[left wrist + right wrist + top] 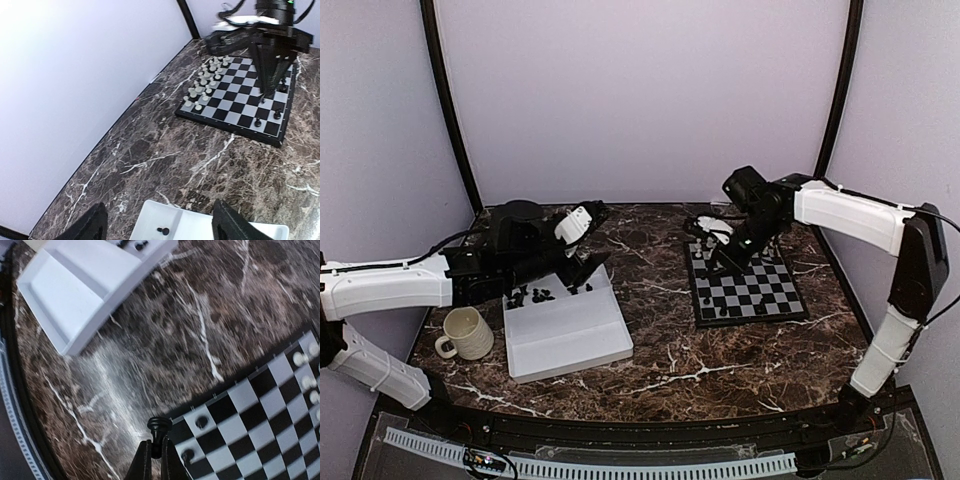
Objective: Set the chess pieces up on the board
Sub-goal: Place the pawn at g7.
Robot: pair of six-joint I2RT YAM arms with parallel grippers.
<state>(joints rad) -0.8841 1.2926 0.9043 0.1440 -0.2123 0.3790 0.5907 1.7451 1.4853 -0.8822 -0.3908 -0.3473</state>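
The white tray (570, 338) lies on the left of the marble bench (670, 360). It holds a loose cluster of black chessmen (542, 294) bunched at its far end, and the rest of its floor shows bare. The left claw (159, 214) hangs over that far end with its fingers spread wide, gripping nothing, and one little black piece (162, 230) stands in the tray between them. A cream mug (466, 333) sits just beside the tray's left wall.

Off to the right is the board (767, 291). White pieces (205, 82) fill two rows along its far side. On the near side stand only a few black ones (201, 421). The right claw (155, 449) is pressed together on a black pawn (159, 426), holding it upright over the board's black corner.
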